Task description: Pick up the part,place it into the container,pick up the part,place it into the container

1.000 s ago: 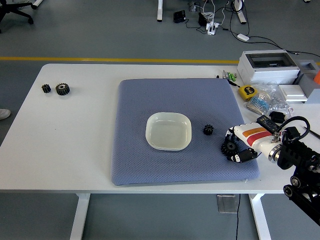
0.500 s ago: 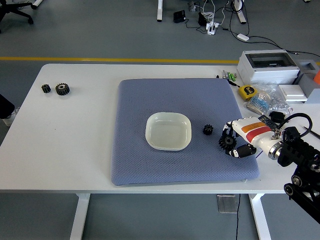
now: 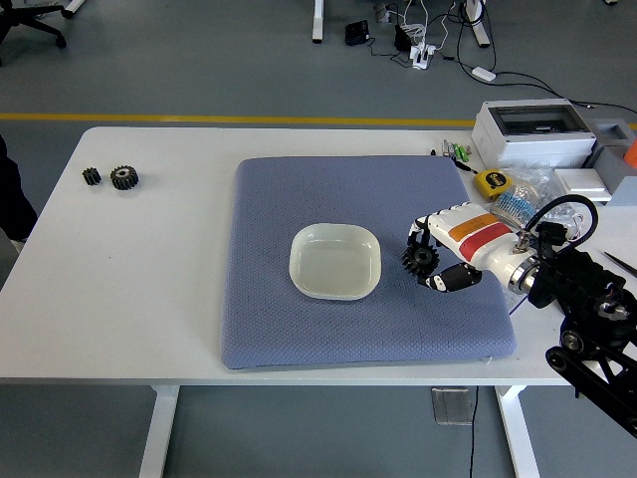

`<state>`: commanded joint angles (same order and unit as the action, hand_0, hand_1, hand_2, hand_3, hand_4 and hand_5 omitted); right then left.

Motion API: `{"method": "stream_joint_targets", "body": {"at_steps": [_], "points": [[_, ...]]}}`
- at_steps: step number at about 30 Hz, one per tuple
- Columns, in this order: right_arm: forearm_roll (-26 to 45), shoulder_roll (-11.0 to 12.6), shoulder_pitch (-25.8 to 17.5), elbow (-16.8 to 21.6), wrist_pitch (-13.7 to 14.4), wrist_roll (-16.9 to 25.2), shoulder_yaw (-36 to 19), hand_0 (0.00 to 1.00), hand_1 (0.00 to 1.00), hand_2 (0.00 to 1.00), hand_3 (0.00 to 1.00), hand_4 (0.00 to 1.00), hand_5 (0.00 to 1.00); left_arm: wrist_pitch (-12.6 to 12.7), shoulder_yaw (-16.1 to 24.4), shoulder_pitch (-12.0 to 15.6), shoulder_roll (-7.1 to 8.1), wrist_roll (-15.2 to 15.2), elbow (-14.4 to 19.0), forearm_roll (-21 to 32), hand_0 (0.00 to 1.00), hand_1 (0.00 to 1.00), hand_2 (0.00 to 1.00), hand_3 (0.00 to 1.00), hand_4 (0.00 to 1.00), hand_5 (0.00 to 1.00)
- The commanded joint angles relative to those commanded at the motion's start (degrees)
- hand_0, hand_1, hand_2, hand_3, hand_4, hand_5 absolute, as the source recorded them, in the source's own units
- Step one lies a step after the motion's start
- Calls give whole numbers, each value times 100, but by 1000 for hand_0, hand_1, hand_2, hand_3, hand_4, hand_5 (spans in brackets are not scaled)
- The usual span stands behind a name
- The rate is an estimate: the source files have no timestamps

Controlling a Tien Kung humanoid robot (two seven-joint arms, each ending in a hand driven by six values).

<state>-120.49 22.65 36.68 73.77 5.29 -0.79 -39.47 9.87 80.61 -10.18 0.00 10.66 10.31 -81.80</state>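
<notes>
My right hand (image 3: 430, 263) comes in from the right over the blue mat (image 3: 299, 199), shut on a large black gear (image 3: 419, 260) held just above the mat. The gear hangs a short way right of the white square bowl (image 3: 335, 262), which holds nothing. The small black gear that lay on the mat next to the bowl is hidden behind the hand and the held gear. Two more black gears, one small (image 3: 92, 175) and one larger (image 3: 124, 177), lie on the white table at the far left. My left arm is out of view.
A white box (image 3: 532, 132), a yellow tape measure (image 3: 489, 182), plastic bags (image 3: 528, 204) and cables crowd the table's right end. Someone's dark clothing (image 3: 12, 194) shows at the left edge beside the table.
My right hand has lifted the large gear and carried it left toward the bowl, covering the small gear. The person at the left edge has moved.
</notes>
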Motion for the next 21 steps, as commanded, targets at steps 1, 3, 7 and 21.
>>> {"method": "stream_joint_targets", "body": {"at_steps": [1, 3, 7, 21], "points": [[74, -49, 122, -40, -127, -65, 108, 332, 427, 458, 510, 840, 30, 2, 19, -4, 0, 8, 0, -22, 655, 654, 637, 556, 581, 523], [142, -127, 302, -115, -241, -105, 274, 332, 427, 458, 510, 840, 30, 4, 50, -16, 0, 13, 0, -64, 655, 654, 637, 556, 581, 523], [195, -316, 673, -301, -396, -155, 602, 363, 460, 482, 518, 797, 94, 18, 53, -32, 0, 16, 0, -14, 655, 654, 639, 557, 581, 524], [220, -1056, 1573, -1011, -764, -189, 1354, 505, 510, 525, 507, 712, 270, 30, 35, -72, 0, 29, 0, 18, 655, 656, 640, 557, 580, 523]]}}
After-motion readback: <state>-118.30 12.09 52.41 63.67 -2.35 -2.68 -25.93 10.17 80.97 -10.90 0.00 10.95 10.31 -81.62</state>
